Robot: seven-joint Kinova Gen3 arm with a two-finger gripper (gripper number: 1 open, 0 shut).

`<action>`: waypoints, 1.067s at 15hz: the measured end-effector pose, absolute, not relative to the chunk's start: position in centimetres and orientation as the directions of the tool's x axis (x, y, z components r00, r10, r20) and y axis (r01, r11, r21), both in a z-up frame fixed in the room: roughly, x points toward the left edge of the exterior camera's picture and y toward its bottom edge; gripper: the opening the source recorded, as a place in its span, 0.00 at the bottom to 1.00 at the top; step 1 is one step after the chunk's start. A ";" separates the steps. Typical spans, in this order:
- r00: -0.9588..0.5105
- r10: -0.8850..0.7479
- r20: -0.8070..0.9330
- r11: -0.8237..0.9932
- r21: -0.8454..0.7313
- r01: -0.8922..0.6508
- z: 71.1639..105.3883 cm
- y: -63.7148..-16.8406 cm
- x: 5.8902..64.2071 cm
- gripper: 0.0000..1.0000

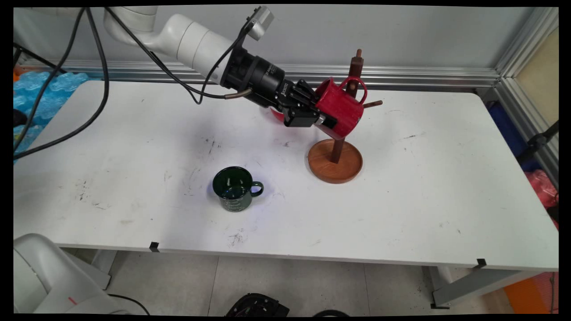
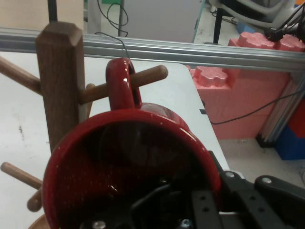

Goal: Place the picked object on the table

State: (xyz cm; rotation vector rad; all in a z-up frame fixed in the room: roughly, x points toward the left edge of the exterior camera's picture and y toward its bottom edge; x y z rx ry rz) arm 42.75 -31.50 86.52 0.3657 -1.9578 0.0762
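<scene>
Worktop (image 1: 401,200), white and scuffed, is seen from above in the main view. A wooden mug tree (image 1: 337,156) with a round base is stood right of its middle, toward the far side. A red mug (image 1: 341,109) is held tilted against the tree's post, well above the base, by the black claw (image 1: 319,118), which is pinched on the mug's rim. The mug's handle is looped at the post near a peg that juts to the right. A dark green mug (image 1: 234,189) is stood upright on the worktop, well apart from the tree, nearer the front edge, its handle turned to the right.

In the hand view, the red mug (image 2: 128,176) is seen mouth-on, filling the lower half, with the claw's black linkage beside and inside its rim. Its handle is passed over a wooden peg, just beside the upright post of the mug tree (image 2: 59,81). Further pegs are seen at the left.
</scene>
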 end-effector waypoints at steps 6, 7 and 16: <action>-0.362 -0.228 0.904 0.950 0.125 -0.286 86.9 -30.9 42.9 0.00; -0.362 -0.229 0.904 0.950 0.126 -0.286 86.9 -30.8 42.9 0.00; -0.358 -0.233 0.904 0.952 0.137 -0.275 87.6 -30.0 42.8 0.00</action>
